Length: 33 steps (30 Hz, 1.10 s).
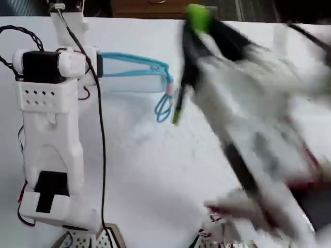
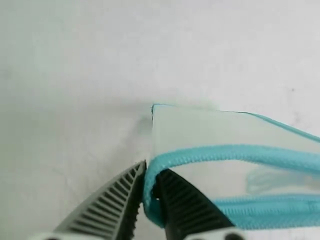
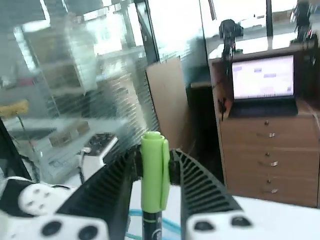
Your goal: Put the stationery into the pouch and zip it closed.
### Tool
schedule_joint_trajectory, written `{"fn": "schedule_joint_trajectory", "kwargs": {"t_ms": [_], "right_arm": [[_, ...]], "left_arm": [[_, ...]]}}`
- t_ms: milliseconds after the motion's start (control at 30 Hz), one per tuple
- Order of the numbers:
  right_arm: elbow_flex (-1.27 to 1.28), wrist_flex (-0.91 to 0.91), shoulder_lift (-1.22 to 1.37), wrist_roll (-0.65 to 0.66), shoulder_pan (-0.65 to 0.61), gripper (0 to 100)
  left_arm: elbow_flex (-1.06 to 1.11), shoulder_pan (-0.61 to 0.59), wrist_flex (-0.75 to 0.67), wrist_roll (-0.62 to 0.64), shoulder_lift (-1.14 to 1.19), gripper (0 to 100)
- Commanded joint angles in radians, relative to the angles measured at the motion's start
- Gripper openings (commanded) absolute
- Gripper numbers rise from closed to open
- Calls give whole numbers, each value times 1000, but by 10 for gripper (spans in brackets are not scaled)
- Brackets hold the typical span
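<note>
Two end effectors are each clamped on something, so you have a grip on both sides. Your left end effector (image 2: 150, 170) has its fingers closed on the blue zip edge at one corner of the clear pouch (image 2: 210, 130). The pouch (image 1: 132, 77) lies flat on the white worktop (image 1: 145, 170), stretching away from the left arm (image 1: 51, 129). Its two zip tracks stand apart along its length. Your right end effector (image 3: 154, 161) pinches a pen by its green cap end, with the pen upright between the fingers. From the high view, the pen (image 1: 198, 18) hangs at the pouch's other end, its lower tip just beside the blue pull loop (image 1: 164, 108). You cannot tell whether that tip touches the worktop.
</note>
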Motion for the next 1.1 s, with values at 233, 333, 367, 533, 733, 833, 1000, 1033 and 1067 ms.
{"fn": "schedule_joint_trajectory", "kwargs": {"t_ms": [233,333,367,533,733,833,1000,1033,1067], "right_arm": [[1413,15,-771,64,-124,17],[1771,-137,-895,80,-193,17],[1837,-239,-932,89,-185,17],[2001,-828,-1015,121,-162,17],[2142,-1521,-1012,160,-160,17],[2262,-1774,-981,313,-166,17],[2311,-2026,-866,339,-170,17],[2300,-2058,-842,339,-170,17],[2288,-2086,-819,341,-170,17]], "left_arm": [[-6,8,0,11,-4,23],[-6,8,0,11,-5,23],[-6,7,0,11,-5,23],[-5,8,0,11,-5,23],[-5,10,0,11,-4,23],[-5,10,0,11,-4,23],[-5,10,0,11,-4,23],[-5,10,0,11,-4,23],[-5,10,0,11,-4,23]]}}
